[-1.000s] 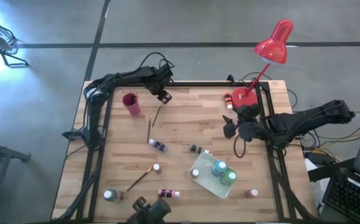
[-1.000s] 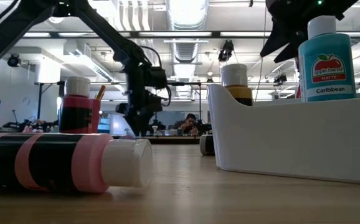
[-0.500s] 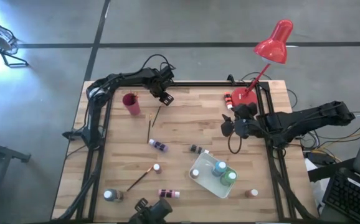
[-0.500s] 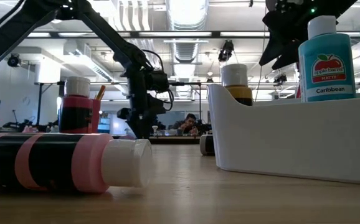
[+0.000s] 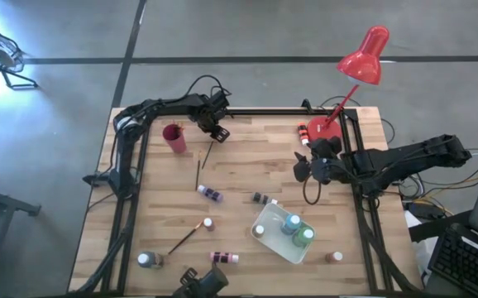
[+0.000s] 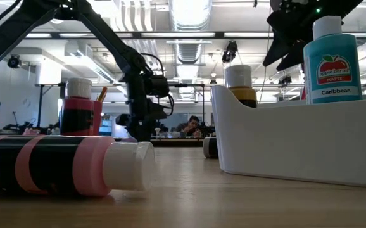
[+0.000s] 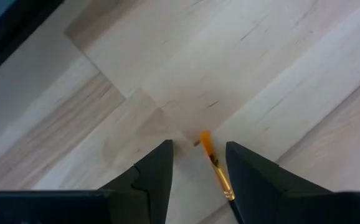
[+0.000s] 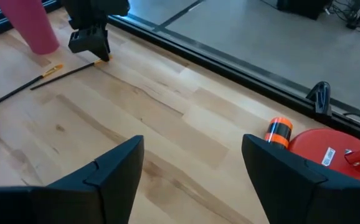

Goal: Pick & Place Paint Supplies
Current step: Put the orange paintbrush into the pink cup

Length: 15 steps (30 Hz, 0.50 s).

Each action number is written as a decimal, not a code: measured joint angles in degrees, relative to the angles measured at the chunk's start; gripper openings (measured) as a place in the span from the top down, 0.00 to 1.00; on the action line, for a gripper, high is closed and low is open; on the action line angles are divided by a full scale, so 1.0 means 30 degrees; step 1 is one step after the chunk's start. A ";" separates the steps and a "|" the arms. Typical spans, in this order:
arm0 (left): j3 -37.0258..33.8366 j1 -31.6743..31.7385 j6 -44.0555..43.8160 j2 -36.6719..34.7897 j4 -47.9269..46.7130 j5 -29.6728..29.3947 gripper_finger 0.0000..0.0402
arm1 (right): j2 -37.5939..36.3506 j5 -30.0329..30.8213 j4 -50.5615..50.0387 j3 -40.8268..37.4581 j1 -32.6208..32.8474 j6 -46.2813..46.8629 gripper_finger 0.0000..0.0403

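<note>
A thin paintbrush (image 5: pixel 205 154) with an orange tip (image 7: pixel 205 142) lies on the bench (image 5: pixel 247 165) at about 11 o'clock. The left gripper (image 5: pixel 213 131) stands over its tip, jaws narrowly parted and straddling it, slightly lower than before. The right gripper (image 5: pixel 303 170) hovers wide open at 2 o'clock, unmoved.

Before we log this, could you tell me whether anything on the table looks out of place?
Several paint bottles lie toppled: a purple one mid-table and a pink one near the front edge, while others stand upright in the white tray. Nothing looks spilled.
</note>
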 joint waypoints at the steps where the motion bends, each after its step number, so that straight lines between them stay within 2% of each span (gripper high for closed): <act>1: -0.0012 -0.0029 -0.0005 0.0000 0.0018 -0.0037 0.62 | 0.0000 0.0000 0.0016 -0.0006 0.0000 0.0000 0.33; 8: -0.0033 -0.0133 -0.0251 0.0000 0.0094 -0.0098 0.66 | 0.0001 0.0006 0.0123 -0.0006 0.0007 -0.0122 0.29; 15: -0.0055 -0.0426 -0.0689 0.0036 0.0328 -0.0080 0.84 | 0.0000 0.0146 0.0201 -0.0005 0.0000 -0.0226 0.27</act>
